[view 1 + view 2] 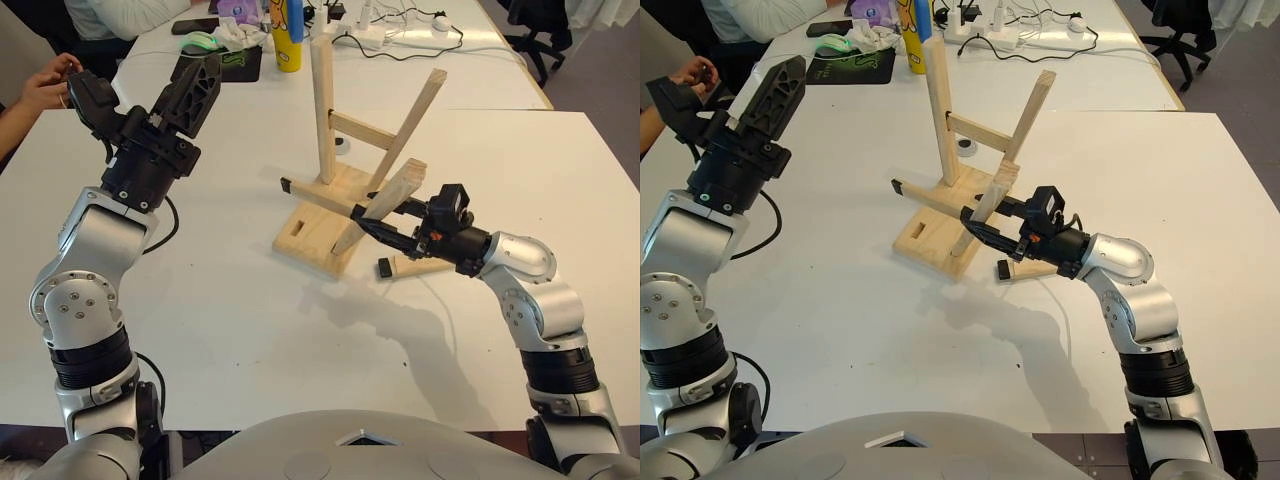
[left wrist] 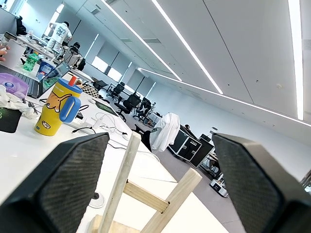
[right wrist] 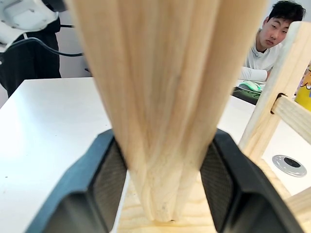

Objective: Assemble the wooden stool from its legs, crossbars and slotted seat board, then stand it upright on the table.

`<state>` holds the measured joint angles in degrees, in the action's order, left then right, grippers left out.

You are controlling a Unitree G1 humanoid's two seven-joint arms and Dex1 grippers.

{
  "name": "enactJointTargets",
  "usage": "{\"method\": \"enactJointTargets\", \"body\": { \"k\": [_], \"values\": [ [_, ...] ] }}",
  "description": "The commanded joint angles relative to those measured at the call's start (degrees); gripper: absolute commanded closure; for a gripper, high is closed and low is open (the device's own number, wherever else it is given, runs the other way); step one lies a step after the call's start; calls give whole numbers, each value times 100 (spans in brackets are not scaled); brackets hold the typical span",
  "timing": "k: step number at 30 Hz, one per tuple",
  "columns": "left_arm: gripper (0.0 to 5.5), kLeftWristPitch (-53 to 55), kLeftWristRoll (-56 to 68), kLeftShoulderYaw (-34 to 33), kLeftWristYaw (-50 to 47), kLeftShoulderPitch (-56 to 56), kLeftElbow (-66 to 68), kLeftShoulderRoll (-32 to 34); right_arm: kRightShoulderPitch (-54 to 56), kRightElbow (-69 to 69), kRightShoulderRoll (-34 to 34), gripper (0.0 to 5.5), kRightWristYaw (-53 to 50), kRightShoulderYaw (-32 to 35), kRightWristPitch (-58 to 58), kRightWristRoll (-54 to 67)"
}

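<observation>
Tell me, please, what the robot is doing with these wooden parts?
The robot is midway through the assembly. The pale slotted wooden seat board lies flat on the white table, two wooden legs rising from it, joined by a short wooden crossbar. The right hand grips a third wooden leg, tilted, its lower end at the board. The left hand is raised, open and empty. A black-tipped wooden piece lies loose nearby.

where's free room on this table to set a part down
Bare: the near table in front of the seat board, and between that board and the left gripper. Crowded: the far edge around the yellow mug, and by the right gripper, where a loose wooden piece lies.
</observation>
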<state>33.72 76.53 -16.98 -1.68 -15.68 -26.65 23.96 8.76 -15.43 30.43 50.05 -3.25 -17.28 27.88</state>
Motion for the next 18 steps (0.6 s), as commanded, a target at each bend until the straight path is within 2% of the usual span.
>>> {"method": "enactJointTargets", "body": {
  "k": [1, 6, 9, 18],
  "values": [
    [158, 47, -7, -47, -27, -114, -67, 79, -155, -507, 413, 345, -520, -420, -1002, -587],
    [158, 30, -32, -37, -63, -102, -145, 57, -270, -1222, 595, 345, -1328, -933, -1964, -1072],
    [158, 25, -40, -30, -90, -111, -183, 49, -100, -1461, 385, 345, -1728, -978, -2614, -772],
    [158, 23, -108, 17, -73, -179, -174, 43, 533, -1195, 217, 345, -2119, -1267, -3010, -877]
  ]
}}
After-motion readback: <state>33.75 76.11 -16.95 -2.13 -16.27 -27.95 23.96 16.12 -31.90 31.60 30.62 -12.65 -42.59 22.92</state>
